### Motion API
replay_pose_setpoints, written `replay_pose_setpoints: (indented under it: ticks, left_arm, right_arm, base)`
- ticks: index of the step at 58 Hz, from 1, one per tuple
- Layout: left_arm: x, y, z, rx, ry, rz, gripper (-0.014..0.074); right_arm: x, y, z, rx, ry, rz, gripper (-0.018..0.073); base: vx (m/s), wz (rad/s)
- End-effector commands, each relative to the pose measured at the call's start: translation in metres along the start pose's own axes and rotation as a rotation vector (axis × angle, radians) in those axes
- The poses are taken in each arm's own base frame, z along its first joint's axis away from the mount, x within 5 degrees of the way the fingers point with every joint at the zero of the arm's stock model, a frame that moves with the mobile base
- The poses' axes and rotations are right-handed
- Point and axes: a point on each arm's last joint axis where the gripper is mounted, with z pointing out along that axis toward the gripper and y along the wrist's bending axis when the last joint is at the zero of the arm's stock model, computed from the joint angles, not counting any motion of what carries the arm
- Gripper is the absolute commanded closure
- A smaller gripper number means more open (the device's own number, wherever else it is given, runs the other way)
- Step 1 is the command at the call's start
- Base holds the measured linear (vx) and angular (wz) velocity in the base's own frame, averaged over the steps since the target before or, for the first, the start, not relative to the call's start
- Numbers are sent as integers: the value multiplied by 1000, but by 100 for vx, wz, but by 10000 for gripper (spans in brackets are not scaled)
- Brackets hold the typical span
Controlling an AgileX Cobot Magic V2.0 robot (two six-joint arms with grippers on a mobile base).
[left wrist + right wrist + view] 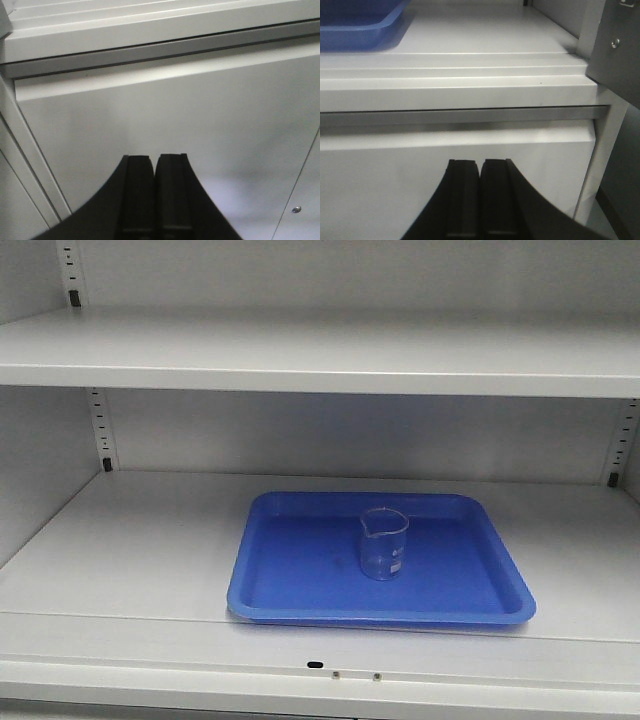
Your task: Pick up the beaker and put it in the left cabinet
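The beaker (384, 543) stands upright inside a blue tray (290, 580), a little in front of the tray's middle and nearer its front rim than its back rim, with its pouring lip turned toward the tray's left side. The glass is clear, shows faint white marks on its right face, and appears to hold nothing. The beaker is the only thing in the tray. The tray itself lies flat on the lower shelf (120, 550) of the left cabinet (40, 460), slightly right of the shelf's centre and close to its front edge. Above the tray runs a second pale grey shelf (320, 350), and slotted peg strips (100, 430) climb the back corners on either side of the tray. In the left wrist view, the left hand (154, 165) points at a plain grey front panel below a shelf edge; its two dark fingers (137, 195) are pressed together with nothing between them. In the right wrist view, the right hand (480, 170) likewise has its fingers (462, 200) closed against each other and holds nothing; it sits low before the cabinet's front edge, and a corner of the tray (360, 25) shows up and to the left of it on the shelf surface (485, 30).
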Motion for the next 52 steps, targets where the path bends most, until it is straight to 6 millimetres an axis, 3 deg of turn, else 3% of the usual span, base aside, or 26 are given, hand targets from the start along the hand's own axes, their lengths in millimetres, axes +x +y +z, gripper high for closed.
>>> replay_pose_setpoints:
  ticks: [1,52]
  left_arm:
    - [-14,0,-3,-3,-111,-7,603]
    - [-14,0,-3,-1,-112,-11,603]
  right_arm:
    - [-6,1,-4,-9,-119,-1,564]
    - [-7,5,-4,-81,-128,-14,563]
  base:
    - [0,0]
    - [0,0]
